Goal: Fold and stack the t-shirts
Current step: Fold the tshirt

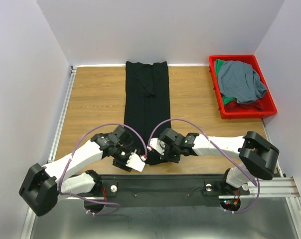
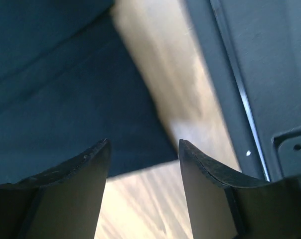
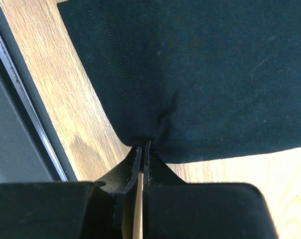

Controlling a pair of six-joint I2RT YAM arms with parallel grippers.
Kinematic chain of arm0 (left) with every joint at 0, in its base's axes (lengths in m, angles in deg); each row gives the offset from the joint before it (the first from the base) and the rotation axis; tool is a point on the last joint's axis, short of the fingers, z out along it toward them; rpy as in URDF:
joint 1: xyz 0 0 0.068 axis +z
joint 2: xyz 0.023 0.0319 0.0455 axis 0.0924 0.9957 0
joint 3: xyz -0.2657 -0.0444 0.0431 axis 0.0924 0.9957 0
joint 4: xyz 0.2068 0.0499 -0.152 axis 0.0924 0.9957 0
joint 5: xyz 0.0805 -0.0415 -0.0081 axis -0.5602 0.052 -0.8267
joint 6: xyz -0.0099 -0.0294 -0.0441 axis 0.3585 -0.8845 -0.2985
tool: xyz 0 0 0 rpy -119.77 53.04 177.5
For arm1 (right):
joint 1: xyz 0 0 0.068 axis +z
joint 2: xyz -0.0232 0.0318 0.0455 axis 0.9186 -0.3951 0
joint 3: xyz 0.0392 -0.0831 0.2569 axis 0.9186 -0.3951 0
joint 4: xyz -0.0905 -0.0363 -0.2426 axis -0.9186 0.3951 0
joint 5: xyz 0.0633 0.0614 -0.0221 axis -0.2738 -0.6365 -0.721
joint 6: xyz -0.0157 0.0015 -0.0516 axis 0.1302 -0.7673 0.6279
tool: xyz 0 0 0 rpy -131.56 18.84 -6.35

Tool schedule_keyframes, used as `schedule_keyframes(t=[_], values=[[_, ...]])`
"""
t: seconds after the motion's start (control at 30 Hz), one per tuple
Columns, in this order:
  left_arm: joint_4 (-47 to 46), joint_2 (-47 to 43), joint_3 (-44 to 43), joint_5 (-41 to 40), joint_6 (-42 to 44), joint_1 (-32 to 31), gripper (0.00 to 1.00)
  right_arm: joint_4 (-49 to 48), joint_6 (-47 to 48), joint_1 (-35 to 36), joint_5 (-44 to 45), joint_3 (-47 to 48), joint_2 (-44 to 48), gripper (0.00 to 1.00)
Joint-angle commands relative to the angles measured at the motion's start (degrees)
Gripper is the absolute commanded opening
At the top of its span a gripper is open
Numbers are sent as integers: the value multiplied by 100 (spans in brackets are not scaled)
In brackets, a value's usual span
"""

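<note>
Wood-grain table point(image 1: 95, 94) between pale walls point(image 1: 21, 74), black t-shirt point(image 1: 146, 94) lengthwise.

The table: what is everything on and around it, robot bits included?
black t-shirt: one, black, folded into a long strip down the middle of the table
grey t-shirt: one, slate grey-blue, crumpled on top in the bin
green t-shirt: one, green, mostly buried under the grey one
bin: one, red, far right of the table
table: one, brown wood grain, white walls around it
cables: two, purple, looping over the arms
left gripper: one, black fingers, open over the black t-shirt's near corner
right gripper: one, black fingers, shut on the black t-shirt's near hem
</note>
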Motion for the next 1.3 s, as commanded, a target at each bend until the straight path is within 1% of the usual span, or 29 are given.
schedule_keyframes(t=[0.0,0.13,0.17,0.23,0.3,0.4,0.5,0.53,0.57,0.63,0.67,0.7,0.8,0.93,1.0,1.1,1.17,1.27], values=[[-481,207,257,-648,-584,-798,66,18,-110,-117,-223,-179,-144,1],[-1017,410,486,-1106,-1262,-1406,66,44,-109,-152,-240,-188,-91,1],[-1141,462,521,-1195,-1411,-1452,66,53,-109,-161,-232,-196,-82,0],[-1361,656,548,-1370,-1631,-1496,57,53,-101,-161,-231,-188,-108,0],[-1537,788,521,-1502,-1790,-1496,54,79,-83,-161,-231,-188,-126,1],[-1695,954,618,-1696,-1843,-1496,54,88,-57,-161,-240,-197,-144,1],[-1722,1008,583,-1723,-1878,-1496,45,123,-22,-161,-231,-197,-109,1],[-1766,999,592,-1723,-1870,-1496,38,132,-30,-152,-231,-188,-91,1],[-1775,990,600,-1723,-1852,-1496,34,149,-13,-161,-214,-179,-65,1],[-1862,990,583,-1749,-1887,-1496,21,176,57,-161,-179,-179,32,1],[-1854,999,574,-1749,-1887,-1496,5,228,101,-152,-179,-179,84,1],[-1837,964,531,-1714,-1826,-1496,1,255,162,-152,-214,-188,137,0],[-1512,623,373,-1451,-1615,-1496,0,325,400,-161,-319,-214,339,1],[-1065,51,91,-942,-1291,-1496,0,431,734,-161,-135,5,603,0],[-871,-134,-110,-635,-1228,-1496,0,632,813,-169,-388,84,857,1],[-501,-196,-382,-449,-1202,-1505,0,1072,717,-152,-932,208,1103,1],[-202,-231,-515,-256,-1202,-1505,0,1317,620,-152,-1101,269,1157,0],[-61,-381,-700,-158,-1315,-1505,0,1424,655,-169,-962,392,1210,1]])
